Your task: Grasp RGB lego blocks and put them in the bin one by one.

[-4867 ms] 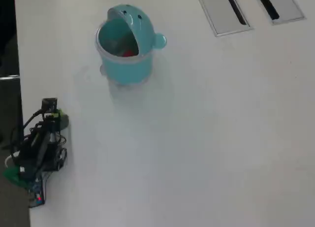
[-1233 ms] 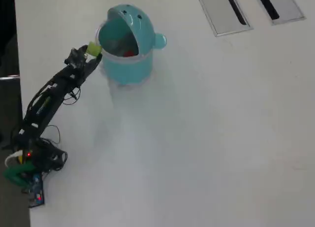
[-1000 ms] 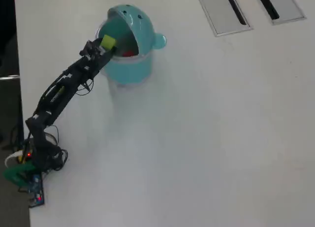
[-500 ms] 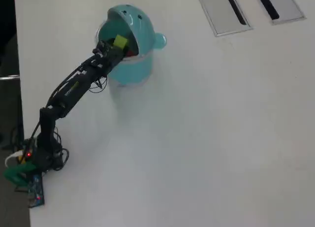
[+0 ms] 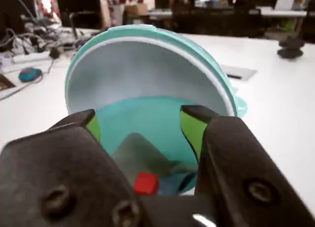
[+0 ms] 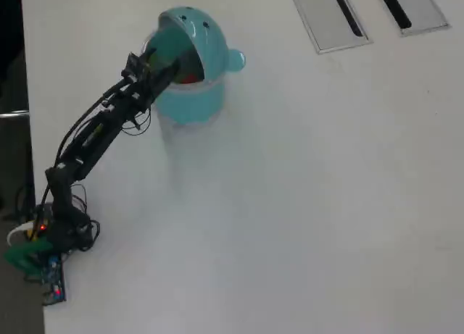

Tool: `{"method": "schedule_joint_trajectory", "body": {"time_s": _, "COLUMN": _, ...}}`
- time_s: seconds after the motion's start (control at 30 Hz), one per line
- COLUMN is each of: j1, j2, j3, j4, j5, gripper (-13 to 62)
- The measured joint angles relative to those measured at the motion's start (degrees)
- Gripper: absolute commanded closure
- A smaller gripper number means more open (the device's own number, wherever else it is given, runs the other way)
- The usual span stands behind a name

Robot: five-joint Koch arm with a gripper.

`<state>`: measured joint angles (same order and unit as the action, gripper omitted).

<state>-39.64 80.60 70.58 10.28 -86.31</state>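
Pincer: the gripper is hanging at the mouth of the bin with its two jaws standing apart — nothing is sitting between the green-padded fingertips.
Bin: the teal bin is standing on the white table at the far left of the overhead view, its domed lid tipped back and its opening facing the arm.
Red block: in the wrist view the red block is lying on the bin floor, below the gap between the jaws and apart from them; a patch of red is showing inside the bin from overhead too.
Other blocks: a bluish shape is lying just right of the red block in the wrist view — too blurred to name.
Arm: it is reaching from its base at the near left edge of the table, far and rightward, to the bin's rim.
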Motion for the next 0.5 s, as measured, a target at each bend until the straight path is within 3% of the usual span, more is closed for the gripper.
{"method": "schedule_joint_trajectory", "body": {"time_s": 0.5, "j1": 4.1, "j2": 21.8, "j3": 20.3, "j4": -4.0, "j5": 14.3, "gripper": 19.3}}
